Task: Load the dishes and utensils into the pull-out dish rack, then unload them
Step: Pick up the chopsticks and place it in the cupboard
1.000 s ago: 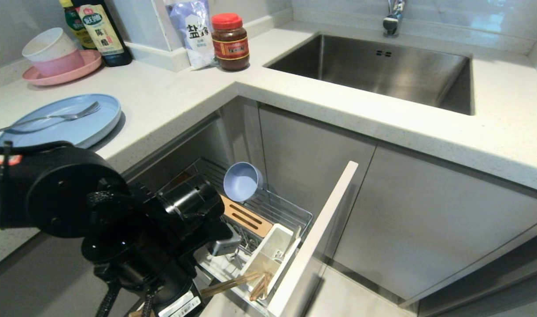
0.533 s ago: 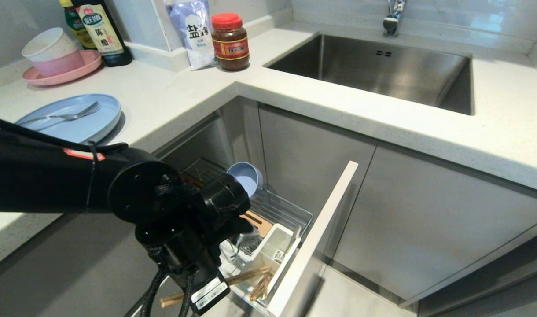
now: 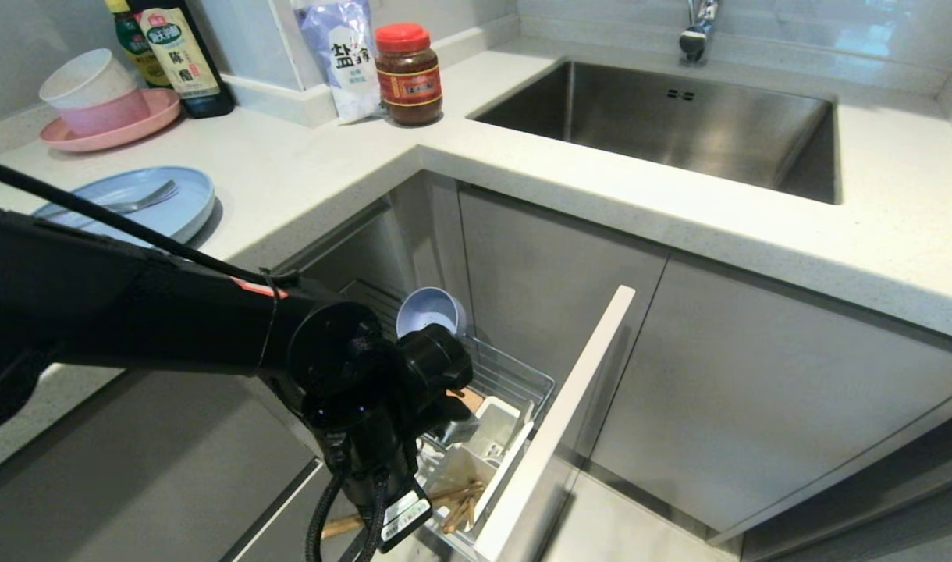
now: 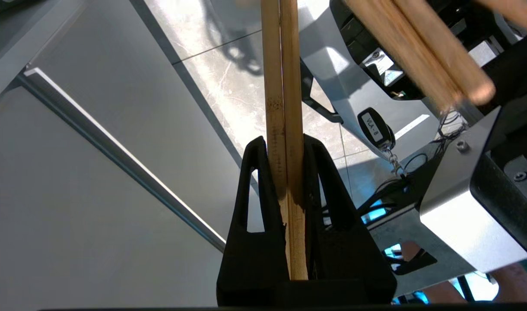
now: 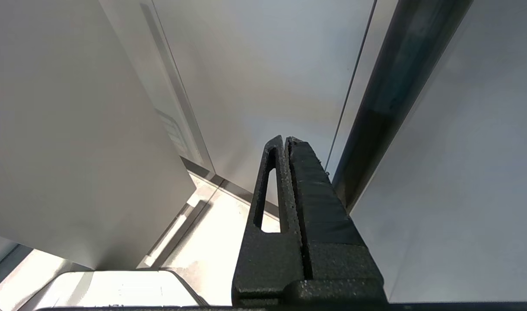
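My left gripper (image 4: 284,140) is shut on a pair of light wooden chopsticks (image 4: 283,86), which run straight out between its fingers. In the head view the left arm's wrist (image 3: 382,390) hangs over the pull-out dish rack (image 3: 523,380) beside the white caddy (image 3: 498,428) and hides the gripper. One chopstick end (image 3: 332,527) pokes out below the wrist. More wooden sticks (image 3: 459,503) rest at the caddy's front. The small pale blue bowl (image 3: 428,311) stands on edge in the rack. The pale blue plate (image 3: 181,209) lies on the counter with the fork (image 3: 139,204) on it. My right gripper (image 5: 286,140) is shut and empty, parked low.
The rack's white cabinet front (image 3: 570,414) juts out to the right of the caddy. A pink plate with stacked bowls (image 3: 94,105), bottles (image 3: 181,58), a bag (image 3: 339,55) and a red-lidded jar (image 3: 407,74) stand at the back. The sink (image 3: 663,125) is at the right.
My left arm has stretched forward and to the right over the rack, carrying the chopsticks toward the caddy. It now covers more of the blue plate. The right arm has not moved.
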